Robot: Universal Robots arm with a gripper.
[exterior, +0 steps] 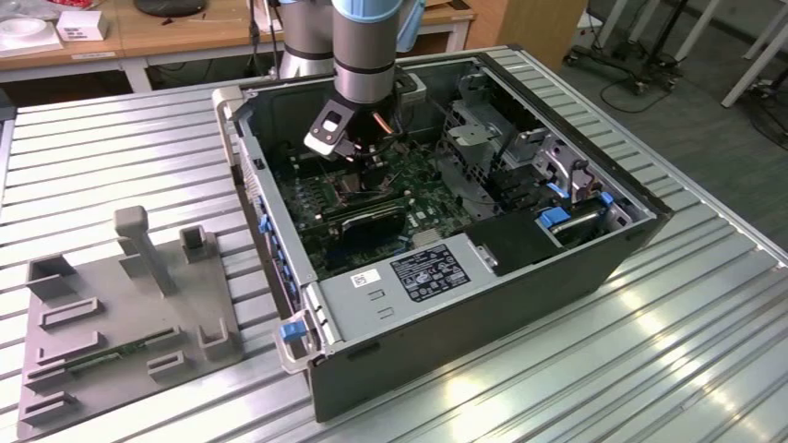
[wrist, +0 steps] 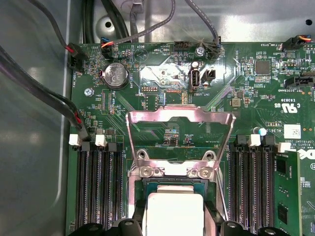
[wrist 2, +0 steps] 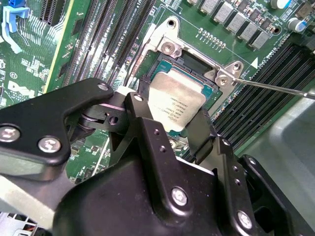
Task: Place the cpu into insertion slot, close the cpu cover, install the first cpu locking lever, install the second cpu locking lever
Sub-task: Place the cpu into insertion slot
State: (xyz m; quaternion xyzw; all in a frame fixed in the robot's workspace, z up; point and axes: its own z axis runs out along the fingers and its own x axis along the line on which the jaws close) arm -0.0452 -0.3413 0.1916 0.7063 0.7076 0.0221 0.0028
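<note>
Table: slatted metal top [exterior: 124, 157] with the open case on it
Case: tower [exterior: 493, 305] lying on its side, its open side up, so the board faces upward
Arm: it reaches down [exterior: 365, 55] into the case at the end nearer the exterior view's top
Board: green [wrist: 162, 64] and lying flat, with black memory slots [wrist: 96, 191] in banks on both sides of the socket
Gripper: in the second wrist view [wrist 2: 172, 112] it hangs straight over the socket, with its two black fingers [wrist 2: 142, 98] closed against opposite edges of the cpu
Cover: silvery frame [wrist: 179, 114] swung up and open, off the slot, with the board showing through its cut-out; its hinge brackets sit at the slot edge away from the fingers
Slot: dark square socket [wrist 2: 194, 61] directly below the gripper; a strip of it shows between the cpu and the cover's hinge
Cpu: pale square chip [wrist 2: 174, 101] held flat between the fingers and squared up with the slot's frame; it is either inside the slot's outline or just above it, and whether it is fully seated cannot be told
Lever: thin wire rod [wrist 2: 275, 87] running out from the slot's corner screw, beside the slot and not latched over anything
Key relation: the cpu lies right under the gripper and over the slot, so the only offset left, if any, is vertical; the cover is clear of that path
Progress: by my reading the first step is at or near set-down, with the cover and levers not yet done
</note>
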